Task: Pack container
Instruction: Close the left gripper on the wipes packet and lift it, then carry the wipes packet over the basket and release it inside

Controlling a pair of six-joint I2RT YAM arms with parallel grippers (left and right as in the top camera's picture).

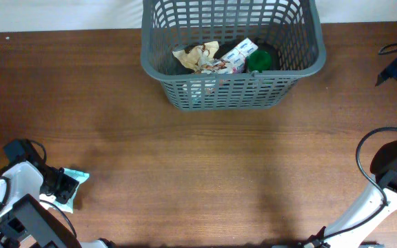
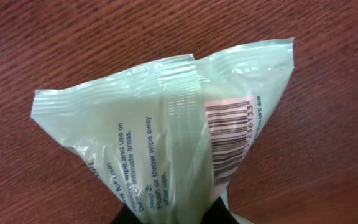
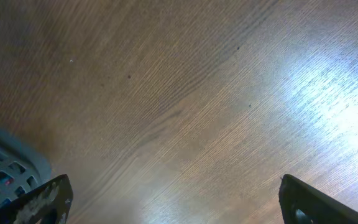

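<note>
My left hand (image 1: 67, 184) pinches a green wipe packet (image 2: 166, 137), lower left. My right hand (image 3: 176, 202) gapes open. The container (image 1: 233, 93) sits top centre.

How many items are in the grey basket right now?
3: a crumpled brown-and-white wrapper on the left, a white-and-blue packet in the middle, a green-lidded jar on the right. Others may be hidden under them or behind the basket wall.
</note>
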